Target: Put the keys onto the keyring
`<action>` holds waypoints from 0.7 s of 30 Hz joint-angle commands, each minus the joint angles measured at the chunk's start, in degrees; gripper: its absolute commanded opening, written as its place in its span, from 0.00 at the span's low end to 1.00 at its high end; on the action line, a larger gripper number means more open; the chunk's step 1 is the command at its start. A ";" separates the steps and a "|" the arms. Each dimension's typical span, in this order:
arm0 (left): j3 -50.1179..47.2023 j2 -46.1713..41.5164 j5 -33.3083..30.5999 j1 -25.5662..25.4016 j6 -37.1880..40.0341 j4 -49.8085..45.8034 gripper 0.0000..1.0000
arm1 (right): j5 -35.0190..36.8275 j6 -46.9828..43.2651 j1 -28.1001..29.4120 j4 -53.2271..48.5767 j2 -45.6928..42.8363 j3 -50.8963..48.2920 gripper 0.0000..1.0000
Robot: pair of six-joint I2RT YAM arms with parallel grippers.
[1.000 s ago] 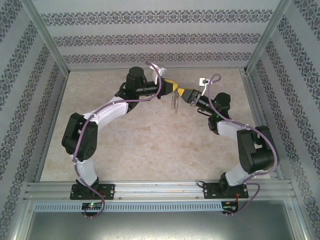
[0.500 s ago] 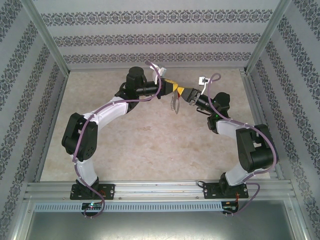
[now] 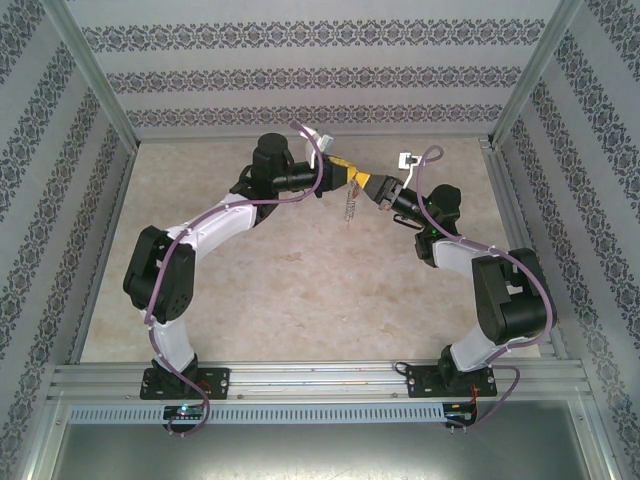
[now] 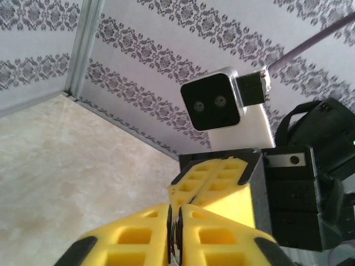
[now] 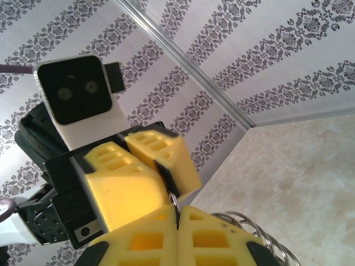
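High over the middle of the table my two grippers meet tip to tip. The keyring (image 3: 348, 207) hangs below them, a thin silver loop with a coil of small pieces (image 5: 250, 224) along one side. My left gripper (image 3: 350, 177) (image 4: 176, 210) pinches the ring's wire (image 4: 176, 238) in a narrow slit between its yellow fingers. My right gripper (image 3: 363, 182) (image 5: 177, 209) is shut on the same wire (image 5: 175, 200), just beyond the left gripper's tips (image 5: 173, 185). In the left wrist view the right gripper (image 4: 191, 195) faces me with its jaws together. The keys are out of view.
The beige tabletop (image 3: 300, 290) spreads below both arms. Patterned walls (image 3: 300, 80) and metal posts (image 3: 95, 75) close off the back and sides. A small white piece (image 3: 406, 160) sits at the back right near the right arm's cable.
The right gripper has closed on the ring's wire. The hanging keyring has shifted slightly. The left arm has stayed put.
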 commanded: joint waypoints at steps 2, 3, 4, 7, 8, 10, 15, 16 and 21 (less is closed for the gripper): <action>-0.85 -6.07 -5.14 0.35 4.27 0.40 0.52 | -0.37 -1.59 -1.47 0.95 -1.79 -0.86 0.00; -0.90 -6.77 -5.41 0.58 5.01 -0.08 0.99 | -0.42 -1.79 -1.75 0.47 -2.10 -0.91 0.00; -0.89 -7.29 -5.58 0.87 5.44 -0.77 1.00 | -0.44 -2.05 -2.05 0.14 -2.35 -0.91 0.00; -0.91 -9.10 -7.52 1.45 7.53 -2.83 1.00 | -0.90 -2.71 -2.81 -0.96 -2.52 -0.60 0.00; -0.97 -9.72 -7.78 1.46 8.65 -3.13 1.00 | -0.99 -2.92 -3.05 -1.19 -2.49 -0.43 0.00; -1.57 -10.80 -9.75 1.49 10.30 -3.27 1.00 | -1.31 -3.67 -3.29 -2.17 -2.53 0.07 0.00; -1.28 -12.10 -24.37 1.43 10.84 -6.37 1.00 | -1.34 -5.88 -3.55 -5.04 -2.24 1.95 0.00; -1.23 -12.29 -28.74 1.43 9.95 -6.61 1.00 | -1.34 -6.39 -3.54 -5.51 -2.17 2.48 0.00; -2.21 -14.03 -43.04 1.57 9.29 -6.26 1.00 | -0.83 -9.38 -3.54 -9.46 -2.35 5.70 0.00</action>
